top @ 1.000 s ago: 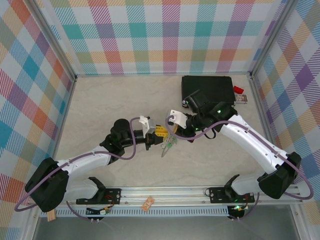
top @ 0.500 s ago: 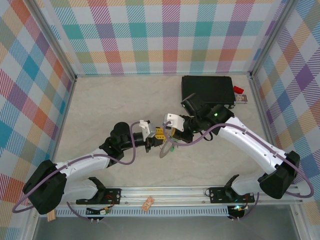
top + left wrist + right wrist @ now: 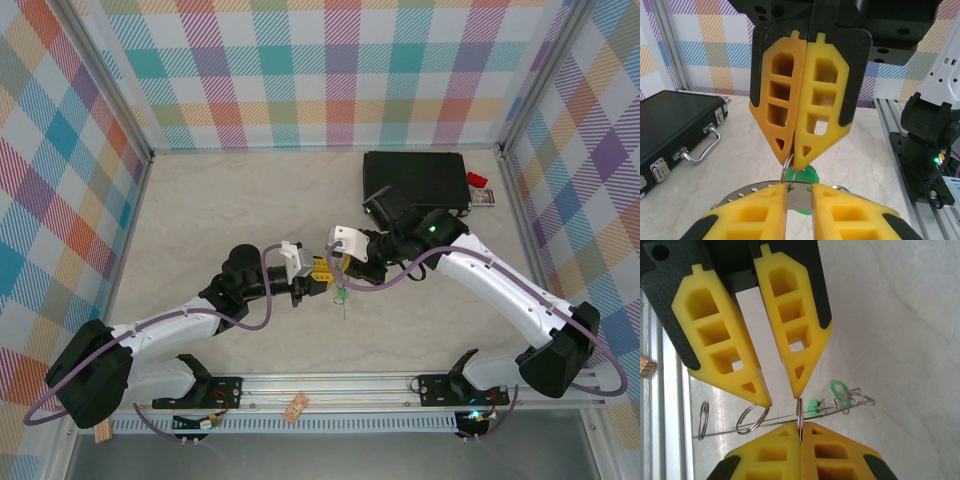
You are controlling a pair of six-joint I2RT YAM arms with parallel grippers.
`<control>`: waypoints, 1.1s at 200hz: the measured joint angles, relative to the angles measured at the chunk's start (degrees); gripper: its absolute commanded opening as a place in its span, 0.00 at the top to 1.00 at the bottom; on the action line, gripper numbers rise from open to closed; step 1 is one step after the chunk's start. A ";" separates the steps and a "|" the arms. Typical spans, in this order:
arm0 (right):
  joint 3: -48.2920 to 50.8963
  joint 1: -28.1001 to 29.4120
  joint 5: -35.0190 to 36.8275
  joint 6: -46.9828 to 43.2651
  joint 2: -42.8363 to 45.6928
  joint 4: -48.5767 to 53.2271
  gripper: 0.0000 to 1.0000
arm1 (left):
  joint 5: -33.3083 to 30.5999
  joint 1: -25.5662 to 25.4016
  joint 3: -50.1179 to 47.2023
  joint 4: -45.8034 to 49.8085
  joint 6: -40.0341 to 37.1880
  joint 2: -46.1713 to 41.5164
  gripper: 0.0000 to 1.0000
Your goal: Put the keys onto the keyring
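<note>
Left end effector [image 3: 799, 186] is partly open near the thin, stiff, slippery keyring [image 3: 800, 201]; right end effector [image 3: 800, 425], closed, pinches a small wire ring on it [image 3: 800, 413].

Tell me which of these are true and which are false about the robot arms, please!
1. The black case lies shut on the table. True.
2. The keys have red heads. False: their heads are green.
3. The right gripper is wide open. False: it is shut, pinching a small wire ring.
4. The left gripper grips the keyring. False: it is partly open, not gripping it.
</note>
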State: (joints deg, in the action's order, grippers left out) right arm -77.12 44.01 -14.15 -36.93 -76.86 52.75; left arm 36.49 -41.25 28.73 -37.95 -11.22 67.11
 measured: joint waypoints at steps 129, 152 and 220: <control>0.37 1.03 -1.51 0.02 -0.04 -0.26 1.00 | -0.31 -0.26 0.02 -0.11 0.72 0.00 0.86; 0.42 1.03 -1.51 0.02 -0.04 -0.26 1.00 | 0.70 -0.26 0.02 -0.63 1.38 0.00 0.93; 0.44 1.01 -1.40 0.02 -0.04 0.35 1.00 | 2.05 -0.24 0.50 -0.20 1.53 0.79 1.00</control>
State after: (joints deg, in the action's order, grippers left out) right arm -76.69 45.01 -15.55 -36.91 -76.90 53.10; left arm 38.54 -41.50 29.23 -38.15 -9.69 67.90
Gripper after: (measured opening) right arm 0.047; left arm 0.046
